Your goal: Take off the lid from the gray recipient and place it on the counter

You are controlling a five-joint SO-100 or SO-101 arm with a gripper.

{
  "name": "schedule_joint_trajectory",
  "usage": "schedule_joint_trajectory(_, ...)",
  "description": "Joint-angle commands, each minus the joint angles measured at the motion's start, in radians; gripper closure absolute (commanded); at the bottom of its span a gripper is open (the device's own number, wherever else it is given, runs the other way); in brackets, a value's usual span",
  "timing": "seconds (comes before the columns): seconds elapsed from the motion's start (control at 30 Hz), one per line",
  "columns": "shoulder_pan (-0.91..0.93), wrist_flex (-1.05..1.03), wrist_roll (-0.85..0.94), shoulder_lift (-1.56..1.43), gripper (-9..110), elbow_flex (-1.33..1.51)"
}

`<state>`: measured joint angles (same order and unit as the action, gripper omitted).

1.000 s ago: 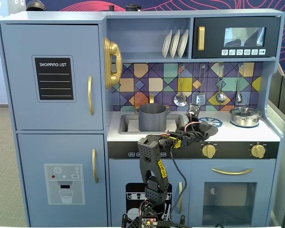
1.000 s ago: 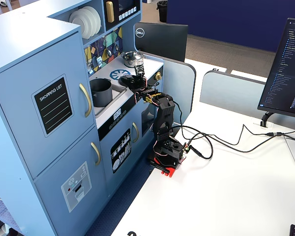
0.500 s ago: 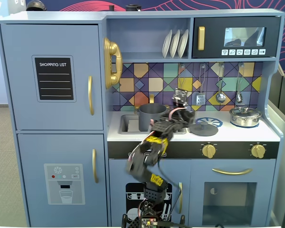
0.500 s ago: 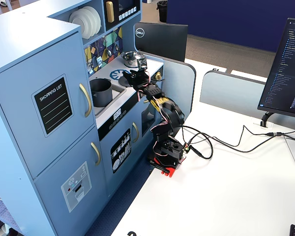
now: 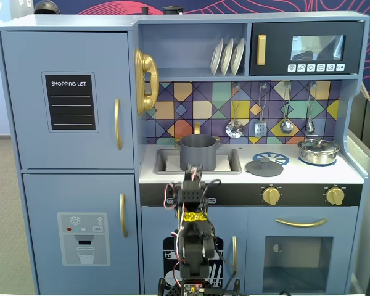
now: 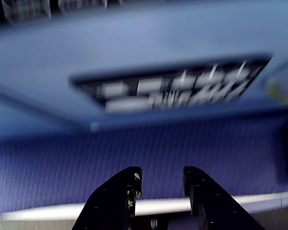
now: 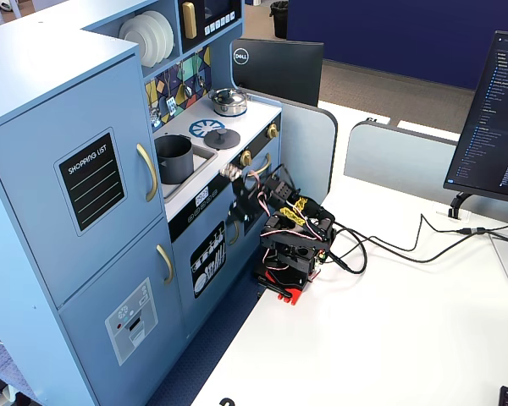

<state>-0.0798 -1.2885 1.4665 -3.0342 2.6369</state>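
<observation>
Your claw (image 6: pixel 161 184) is empty, fingers apart with a clear gap, in the wrist view. It faces a blurred blue panel with a dark label (image 6: pixel 170 88); a pale strip runs behind the fingertips. That view is motion-blurred, so no finer detail.

In both fixed views your arm (image 5: pixel 191 246) is in front of the kitchen's lower doors, rising to about the counter's front edge.

Lid (image 5: pixel 264 166) is off the pot (image 5: pixel 198 152): it lies flat on the counter, overlapping the printed burner (image 5: pixel 276 158), knob up. Pot is open and stands in the sink (image 5: pixel 163 161), well apart from the lid.

Around it:
- silver pot (image 5: pixel 319 150) with its own lid, right of the burner in a fixed view
- utensils (image 5: pixel 234 127) hanging on the backsplash above
- plates (image 5: pixel 227 55) on the shelf
- two gold knobs (image 5: pixel 271 195) on the front edge below the counter

Cables (image 7: pixel 389 245) trail from the arm base across the white table (image 7: pixel 389 338) toward the monitor (image 7: pixel 495 110).
</observation>
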Motion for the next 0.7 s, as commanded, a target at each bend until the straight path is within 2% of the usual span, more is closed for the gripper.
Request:
schedule_joint_trajectory(0.0,-0.052,-0.052,-0.009,-0.127,102,0.133)
schedule_joint_trajectory(0.4,-0.031,-0.12,0.038,-0.143,101,0.365)
schedule_joint_trajectory(0.5,0.011,-0.212,0.144,-0.143,100,0.365)
schedule_joint_trajectory(0.6,0.031,-0.239,0.034,-0.143,99,0.365)
schedule_joint_trajectory(0.67,0.032,-0.241,0.044,-0.143,98,0.365)
